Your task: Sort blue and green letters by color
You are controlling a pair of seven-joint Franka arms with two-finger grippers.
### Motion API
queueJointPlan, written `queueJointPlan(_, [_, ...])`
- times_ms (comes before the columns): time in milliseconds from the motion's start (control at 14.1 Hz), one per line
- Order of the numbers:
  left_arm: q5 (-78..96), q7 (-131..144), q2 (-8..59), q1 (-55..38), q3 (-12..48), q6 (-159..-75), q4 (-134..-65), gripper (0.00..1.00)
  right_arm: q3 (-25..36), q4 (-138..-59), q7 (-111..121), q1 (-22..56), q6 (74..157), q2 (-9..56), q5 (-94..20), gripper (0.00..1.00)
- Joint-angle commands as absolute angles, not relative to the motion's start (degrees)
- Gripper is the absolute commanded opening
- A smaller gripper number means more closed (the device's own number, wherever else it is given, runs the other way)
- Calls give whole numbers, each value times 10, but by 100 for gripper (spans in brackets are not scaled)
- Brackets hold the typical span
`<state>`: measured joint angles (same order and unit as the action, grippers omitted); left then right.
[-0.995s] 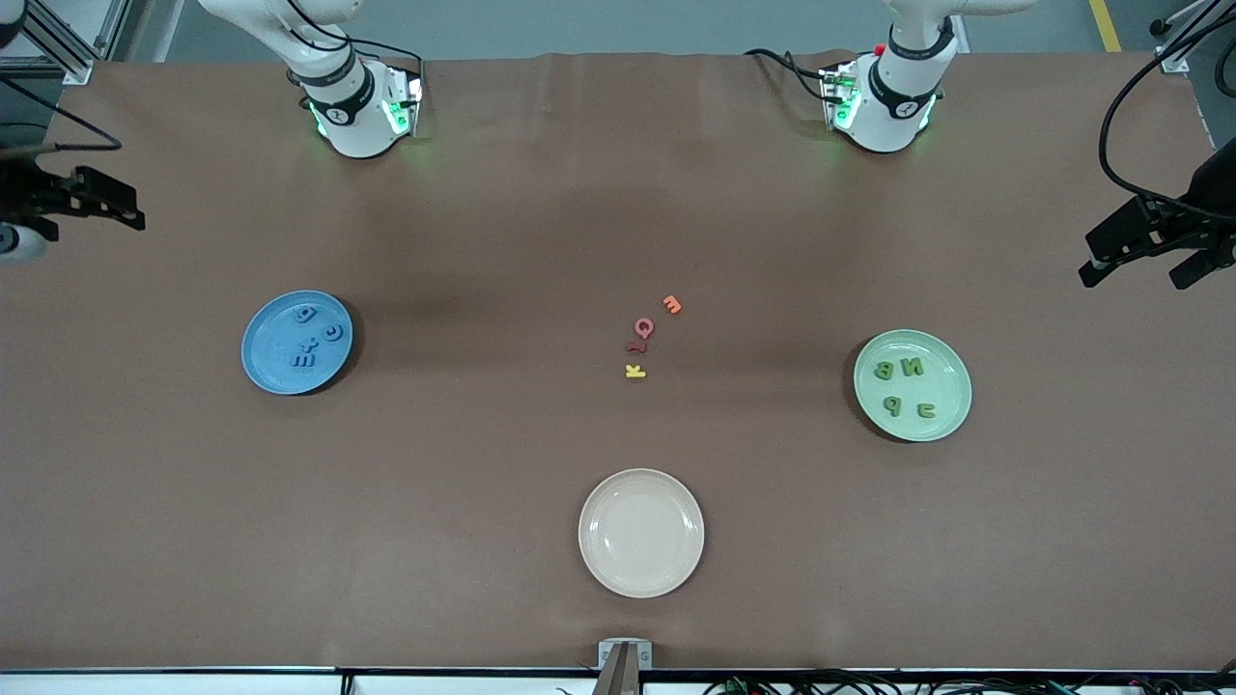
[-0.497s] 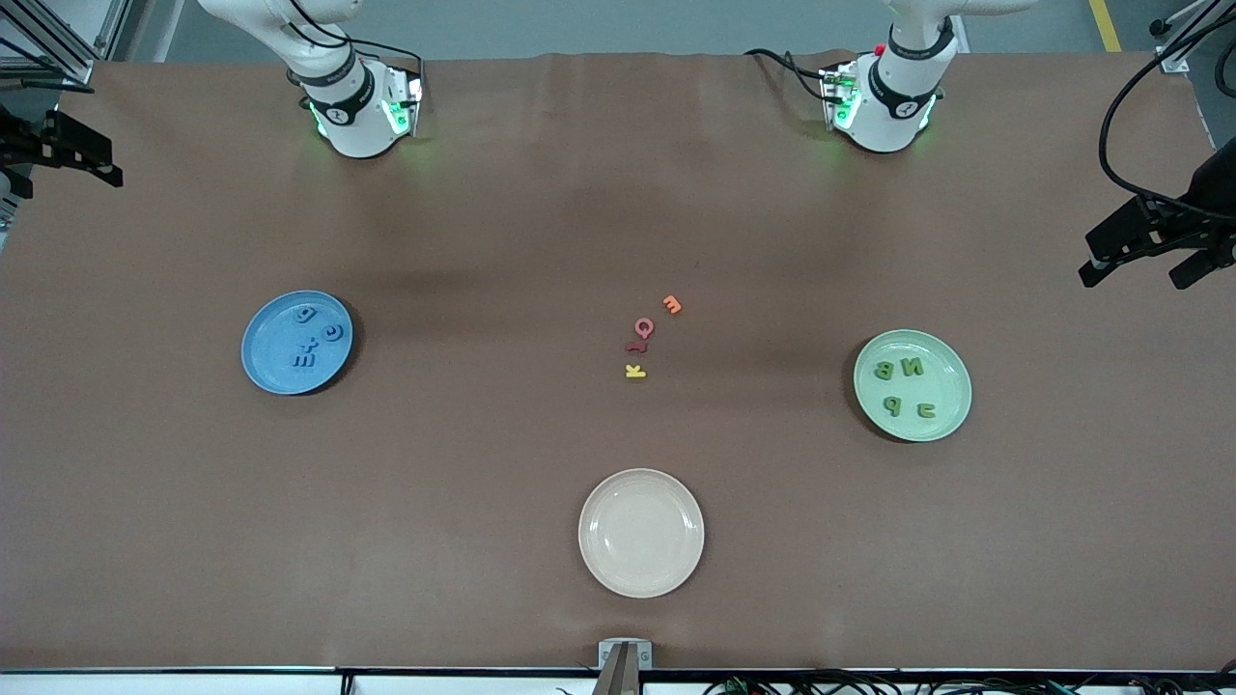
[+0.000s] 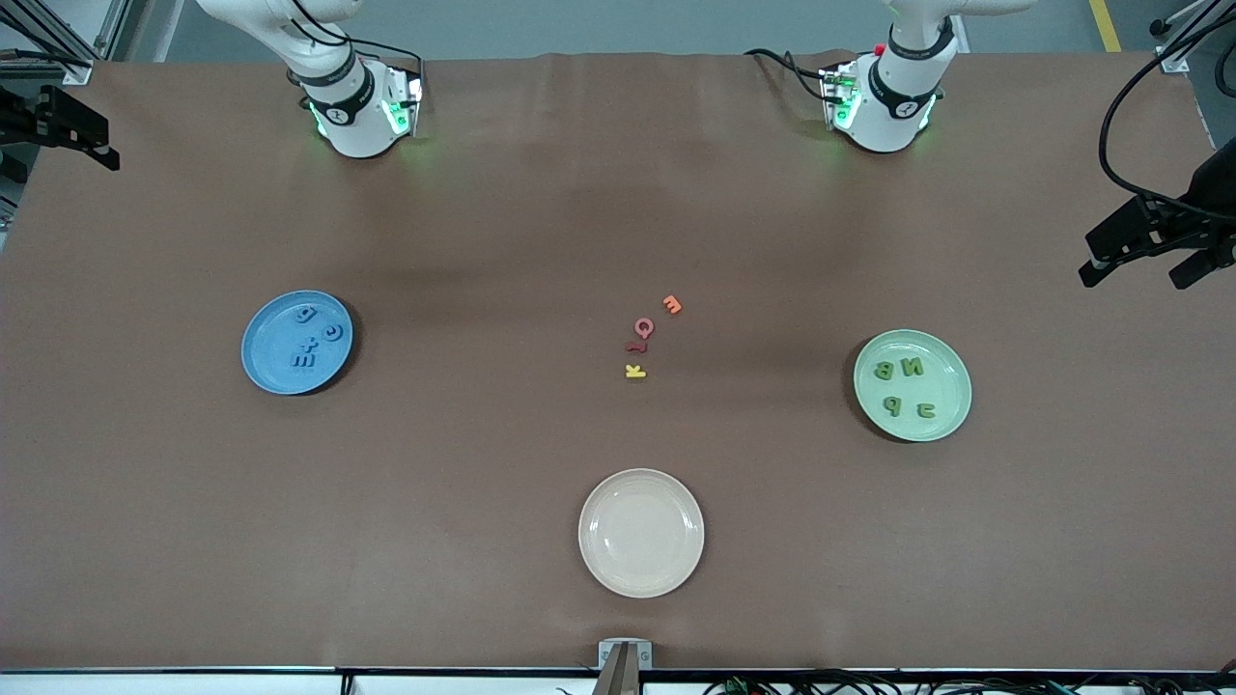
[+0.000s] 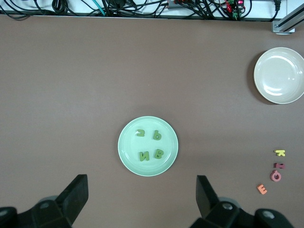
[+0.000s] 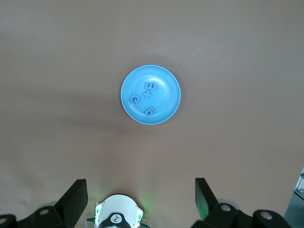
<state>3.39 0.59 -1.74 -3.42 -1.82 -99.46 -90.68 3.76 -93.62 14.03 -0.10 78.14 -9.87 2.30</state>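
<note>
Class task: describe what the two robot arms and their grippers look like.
Both arms are white with black joint bands, green lights glowing at their bases and black cables trailing along them. The left gripper and right gripper are black, each with two broad, blocky fingers.

White arm bases (image 3: 352, 106), black bands, green lights, black cables; black claw fingers (image 4: 73, 197).

right gripper (image 3: 58, 135) | risen, apparently toward the bases | fingers (image 5: 76, 192) spread
</note>
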Motion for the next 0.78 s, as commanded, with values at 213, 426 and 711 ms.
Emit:
queueJointPlan(213, [21,8,-21,-33,-15,-986,-902,100,45,-874,123,9,776,-65,2,100])
queueJointPlan(426, [21,8,-21,-33,-15,-986,-902,100,45,-856,123,8,771,-50,3,100])
queueJointPlan(711, [21,8,-21,-33,-15,-986,-902,100,45,-839,123,6,770,-21,1,100])
